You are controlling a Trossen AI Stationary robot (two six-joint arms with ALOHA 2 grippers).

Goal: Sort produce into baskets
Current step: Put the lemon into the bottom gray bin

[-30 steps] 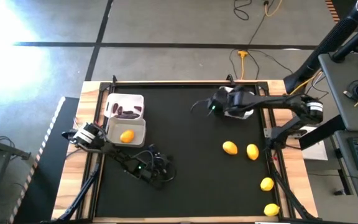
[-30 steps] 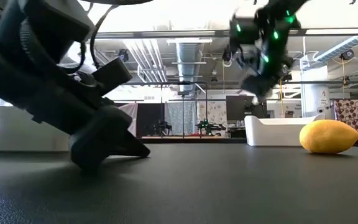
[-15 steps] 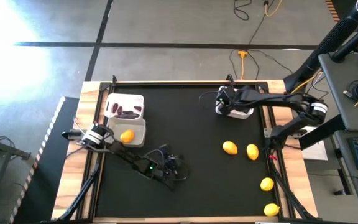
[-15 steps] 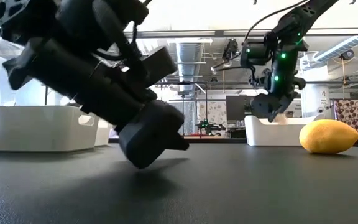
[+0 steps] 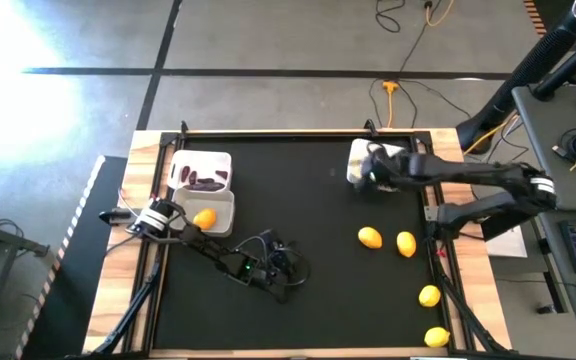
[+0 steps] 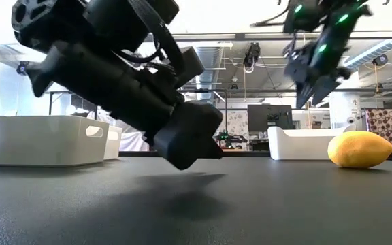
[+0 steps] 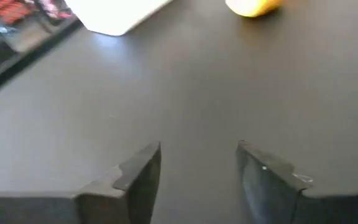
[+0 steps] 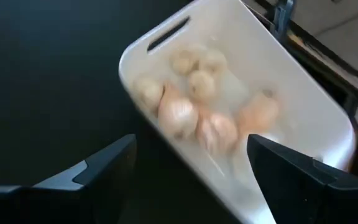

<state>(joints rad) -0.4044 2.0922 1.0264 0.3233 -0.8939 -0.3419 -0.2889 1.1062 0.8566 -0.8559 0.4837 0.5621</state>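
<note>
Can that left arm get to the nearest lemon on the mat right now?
Probably yes. The left gripper hangs open just above the black mat, and only bare mat lies between it and the nearest lemon. The right gripper is away over the garlic basket.

Three shallow white baskets sit on the black table: one at the far left point(image 5: 200, 170) holds dark purple pieces point(image 5: 206, 182); the one just in front of it point(image 5: 224, 212) holds a single lemon point(image 5: 204, 218); one at the far right point(image 5: 360, 164) holds pale garlic bulbs point(image 8: 194, 109), heaped together. Four more lemons lie loose on the right side; two sit side by side point(image 5: 370, 237) point(image 5: 406, 243); two lie nearer the front edge point(image 5: 429, 295) point(image 5: 436, 337).
</note>
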